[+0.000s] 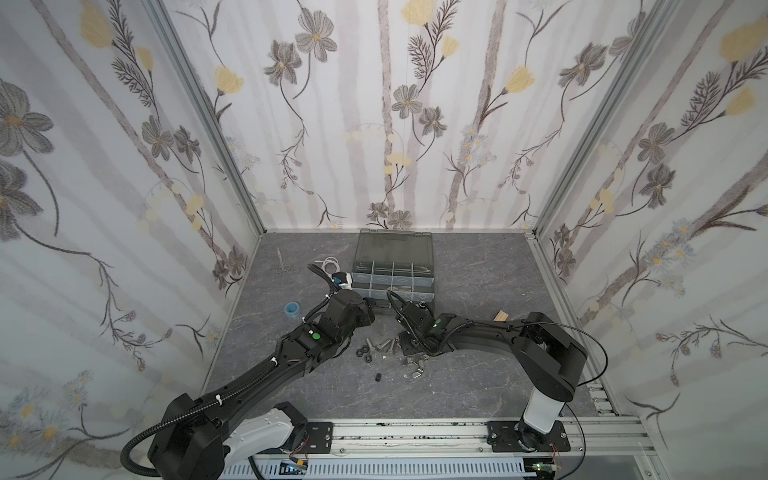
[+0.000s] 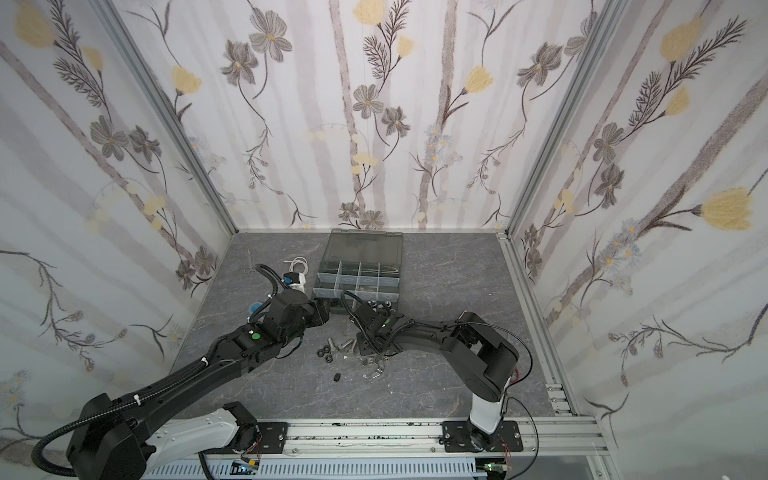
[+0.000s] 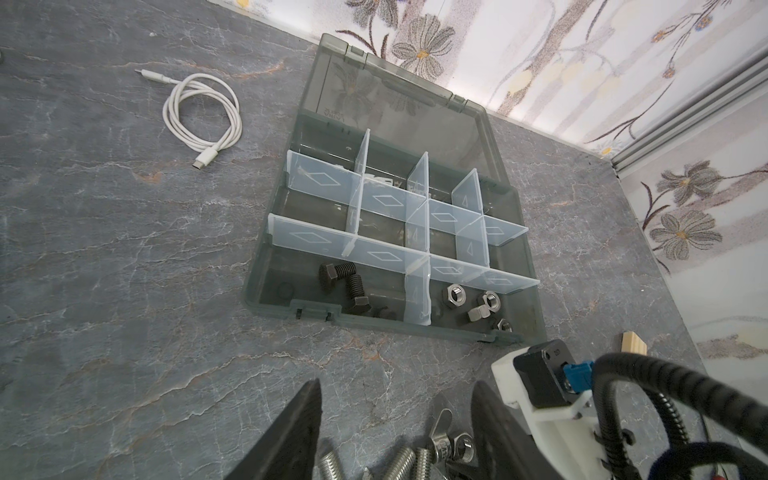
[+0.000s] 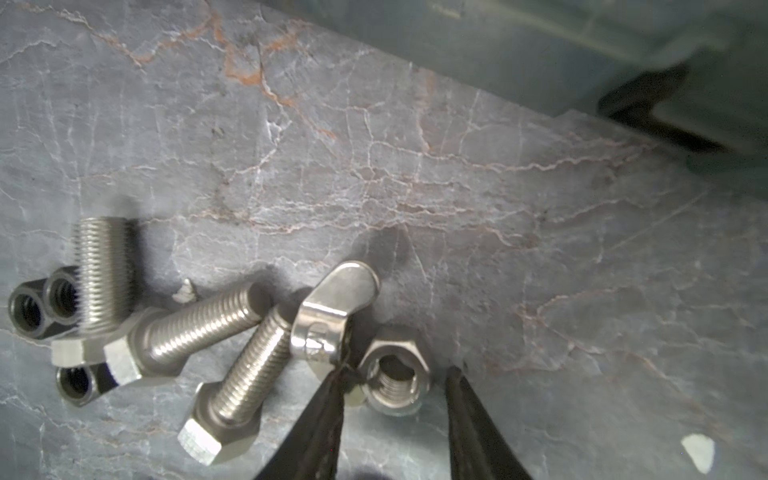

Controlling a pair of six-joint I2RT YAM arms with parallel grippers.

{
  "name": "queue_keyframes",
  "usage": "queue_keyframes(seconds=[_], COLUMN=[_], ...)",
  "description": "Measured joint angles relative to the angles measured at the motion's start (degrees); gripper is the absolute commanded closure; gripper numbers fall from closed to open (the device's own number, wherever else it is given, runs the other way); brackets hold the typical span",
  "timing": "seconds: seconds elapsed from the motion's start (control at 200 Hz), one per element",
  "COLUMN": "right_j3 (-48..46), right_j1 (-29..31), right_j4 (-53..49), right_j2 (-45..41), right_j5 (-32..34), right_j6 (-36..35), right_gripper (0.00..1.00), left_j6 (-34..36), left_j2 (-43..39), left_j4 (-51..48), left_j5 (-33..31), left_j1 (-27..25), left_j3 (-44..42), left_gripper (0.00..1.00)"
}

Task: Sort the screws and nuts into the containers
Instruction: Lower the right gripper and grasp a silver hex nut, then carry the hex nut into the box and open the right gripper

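**Both arms drawn in to the middle, jaws parted**

Left arm [image 1: 257,374]: stretched long and low from its near-left base, slanting in toward the centre. Left gripper [image 3: 397,384]: fingers spread wide, nothing pinched between the tips. Right arm [image 1: 490,336]: white base link upright at near right, elbow bent sharply, forearm running level to the left. Right gripper [image 4: 397,372]: pointed down, tips held low, jaws apart. The two wrists sit near each other, not touching.
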Motion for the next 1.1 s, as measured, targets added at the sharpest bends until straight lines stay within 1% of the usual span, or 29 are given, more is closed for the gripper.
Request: queue_keyframes(seconds=[0.175, 0.29, 0.415, 0.69, 0.909, 1.099], right_j3=[0.83, 0.72, 0.20, -1.22, -1.73, -0.92], right_j1=[-0.48, -0.59, -0.74, -2.03, -3.54, -4.07], right_j4=[0.07, 0.04, 0.46, 0.28, -0.17, -1.16], right_j2=[0.79, 0.79, 0.63, -0.74, -1.20, -0.79], right_j5=[0.07, 0.46, 0.66, 1.60, 1.99, 2.05], right_j6=[0.00, 0.00, -0.42, -0.42, -0.70, -2.01], right_gripper=[0.66, 0.71, 0.73, 0.72, 0.66, 0.64], left_j6=[0.04, 0.07, 0.07, 0.07, 0.07, 0.22], left_j2=[1.73, 2.38, 2.69, 2.69, 2.89, 3.45], left_j4=[0.39, 0.87, 0.90, 1.31, 1.33, 1.73], left_j5=[0.81, 1.25, 1.49, 2.34, 2.86, 3.21], left_j1=[0.50, 0.70, 0.81, 0.94, 0.98, 1.05], left_j3=[0.42, 0.55, 0.55, 0.55, 0.70, 1.38], left_gripper=[0.40, 0.40, 0.40, 0.40, 0.40, 0.40])
